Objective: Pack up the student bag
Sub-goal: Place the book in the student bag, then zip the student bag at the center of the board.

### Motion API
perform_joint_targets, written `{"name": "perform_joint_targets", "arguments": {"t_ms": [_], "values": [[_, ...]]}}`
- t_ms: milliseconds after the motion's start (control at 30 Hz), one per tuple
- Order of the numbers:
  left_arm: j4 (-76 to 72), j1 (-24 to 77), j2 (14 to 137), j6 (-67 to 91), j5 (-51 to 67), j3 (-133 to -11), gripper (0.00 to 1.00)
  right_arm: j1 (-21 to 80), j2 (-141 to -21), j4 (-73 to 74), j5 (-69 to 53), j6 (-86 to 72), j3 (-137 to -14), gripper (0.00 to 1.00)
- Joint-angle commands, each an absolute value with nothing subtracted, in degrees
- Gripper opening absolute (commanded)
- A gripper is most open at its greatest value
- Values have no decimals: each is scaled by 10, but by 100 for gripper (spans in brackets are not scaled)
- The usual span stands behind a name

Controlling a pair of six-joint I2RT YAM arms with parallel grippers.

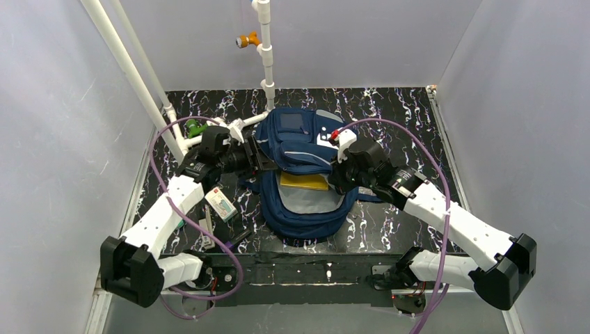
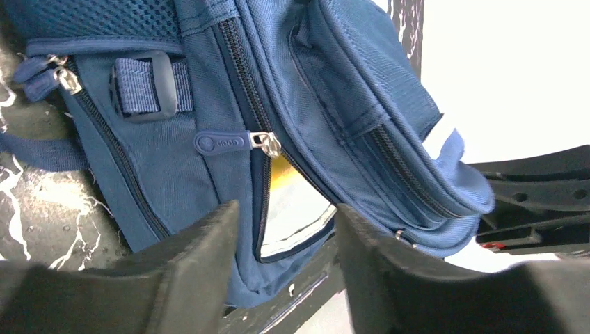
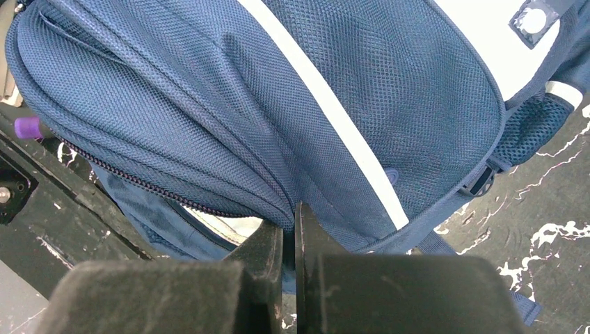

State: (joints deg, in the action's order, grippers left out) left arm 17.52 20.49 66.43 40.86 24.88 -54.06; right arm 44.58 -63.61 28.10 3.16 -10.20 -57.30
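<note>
At the tips of the left gripper (image 2: 286, 209): spread apart, one finger on each side of the open zip edge of the student bag (image 2: 362, 76), with no squeeze to be seen yet. Just above them, a blue zip pull (image 2: 228, 143). Deep in the gap, a peek of a yellow thing (image 2: 280, 165).

At the tips of the right gripper (image 3: 291, 212): pressed tight together, pinching a thin fold of the bag's mesh side, by the look of it.

Out from there, seen from above: the bag lying in the middle of the table (image 1: 396, 118), top end toward the far edge, left gripper (image 1: 259, 158) at its left side, right gripper (image 1: 339, 174) at its right side, front part lifted, yellow thing (image 1: 304, 181) on show inside. Near the left edge of the table, a small white box (image 1: 221, 204), not packed yet.

Could go wrong in a few ways. Only a tiny bit of cloth in the right pinch, so might slip out and let the lifted part flop down over the mouth. Might close the left fingers on the wrong layer, or on thin air, and miss the edge. Might tug both sides too hard and drag the whole bag across the table, toward the white pipes (image 1: 142, 83) by the far left corner. Then no easy way to drop the box in.
</note>
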Motion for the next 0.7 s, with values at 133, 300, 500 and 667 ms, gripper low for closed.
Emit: {"name": "perform_joint_targets", "arguments": {"t_ms": [133, 300, 500, 667], "values": [[167, 200, 714, 253, 340, -563, 35, 435, -597, 313, 77, -133, -563, 8], [212, 225, 665, 118, 212, -547, 42, 436, -601, 313, 77, -124, -567, 8], [25, 235, 567, -47, 202, -433, 64, 435, -604, 307, 72, -116, -564, 8], [-6, 235, 641, -140, 278, -467, 73, 435, -603, 309, 65, -114, -568, 7]]}}
